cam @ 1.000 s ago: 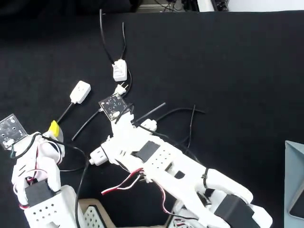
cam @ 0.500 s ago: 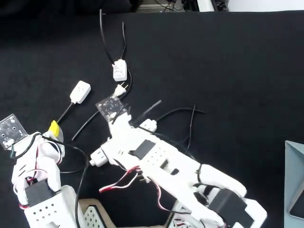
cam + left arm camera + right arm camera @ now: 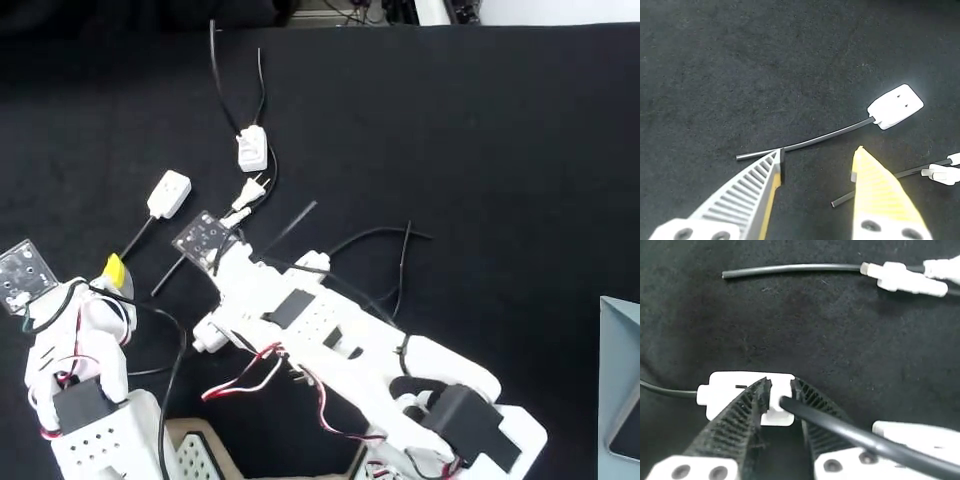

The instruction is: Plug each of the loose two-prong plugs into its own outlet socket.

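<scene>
R claw (image 3: 779,382) pads close together, seemingly clamped on a white plug with a black lead (image 3: 865,437), tips over white block (image 3: 725,392). Keep prongs square to slots, press straight, no twist. Beyond block: loose plug (image 3: 905,277); also near block, free socket (image 3: 895,105).

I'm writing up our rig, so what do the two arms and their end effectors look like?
The left arm and right arm are white boxy shells with dark motor blocks; the right carries red, white and black wires. A circuit board tops each wrist. The left end effector has one pale grey ribbed finger and one yellow; the right end effector is black and ribbed.
</scene>
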{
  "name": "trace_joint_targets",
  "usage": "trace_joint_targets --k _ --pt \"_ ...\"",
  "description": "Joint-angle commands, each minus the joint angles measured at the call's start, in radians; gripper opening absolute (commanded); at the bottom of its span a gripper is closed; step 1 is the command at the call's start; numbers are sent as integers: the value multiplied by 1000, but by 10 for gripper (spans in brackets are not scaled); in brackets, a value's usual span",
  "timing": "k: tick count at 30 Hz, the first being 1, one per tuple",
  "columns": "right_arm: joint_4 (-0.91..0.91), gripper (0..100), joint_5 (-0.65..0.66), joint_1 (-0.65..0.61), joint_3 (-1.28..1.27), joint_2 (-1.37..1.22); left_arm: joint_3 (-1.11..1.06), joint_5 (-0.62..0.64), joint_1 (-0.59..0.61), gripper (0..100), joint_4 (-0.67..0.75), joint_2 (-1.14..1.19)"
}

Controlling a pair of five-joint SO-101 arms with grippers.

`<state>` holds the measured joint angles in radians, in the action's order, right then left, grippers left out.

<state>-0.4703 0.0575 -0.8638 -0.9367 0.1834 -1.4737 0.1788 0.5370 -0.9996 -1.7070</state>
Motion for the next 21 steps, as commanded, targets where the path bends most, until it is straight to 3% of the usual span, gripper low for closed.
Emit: trace_joint_targets --k 1,10,17,21 --pt "2 11 57 -6 -8 -47 1 -11 12 232 21 -6" --pt "-34 18 63 -2 33 28 10 -11 5 236 23 -8" --pt "-344 271 58 -2 162 300 10 -107 4 236 23 -8" --pt "-499 304 58 -2 248 446 12 -109 -33 236 21 -8"
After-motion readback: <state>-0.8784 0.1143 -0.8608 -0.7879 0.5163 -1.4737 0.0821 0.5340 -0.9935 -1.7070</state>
